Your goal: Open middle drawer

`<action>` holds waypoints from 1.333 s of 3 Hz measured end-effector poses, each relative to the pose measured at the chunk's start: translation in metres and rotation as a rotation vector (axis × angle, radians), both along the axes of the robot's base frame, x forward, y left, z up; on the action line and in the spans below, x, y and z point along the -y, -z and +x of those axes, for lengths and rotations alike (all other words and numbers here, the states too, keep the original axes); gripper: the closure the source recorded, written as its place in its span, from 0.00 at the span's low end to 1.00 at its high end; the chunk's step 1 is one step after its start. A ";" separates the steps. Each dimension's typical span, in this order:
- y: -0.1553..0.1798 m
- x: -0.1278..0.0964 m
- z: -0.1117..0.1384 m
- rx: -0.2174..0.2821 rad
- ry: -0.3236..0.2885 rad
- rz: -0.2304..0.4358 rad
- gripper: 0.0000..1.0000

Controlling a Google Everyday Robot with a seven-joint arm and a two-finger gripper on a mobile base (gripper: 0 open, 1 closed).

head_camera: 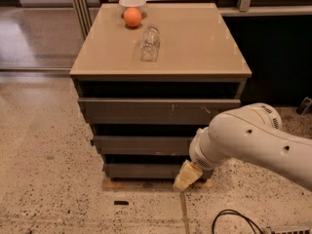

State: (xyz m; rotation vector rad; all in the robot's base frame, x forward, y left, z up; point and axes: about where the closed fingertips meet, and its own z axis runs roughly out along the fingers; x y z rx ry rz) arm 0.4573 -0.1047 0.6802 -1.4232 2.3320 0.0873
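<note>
Starting at the speckled floor, we see a black cable (234, 217), and just above it our gripper (187, 175) hangs low, in front of the right end of the bottom drawer (141, 170); parted or closed, we cannot tell. Next up, the middle drawer (141, 144) sits under the scratched top drawer (146, 110). Further back on the table (204, 48): a glass (150, 44) lying down, an orange (132, 17), a white bowl (132, 2).
</note>
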 end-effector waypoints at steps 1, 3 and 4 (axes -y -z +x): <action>0.040 0.008 0.019 -0.013 0.082 -0.032 0.00; 0.079 0.002 0.029 -0.003 0.039 -0.008 0.00; 0.116 -0.012 0.053 0.018 0.022 0.045 0.00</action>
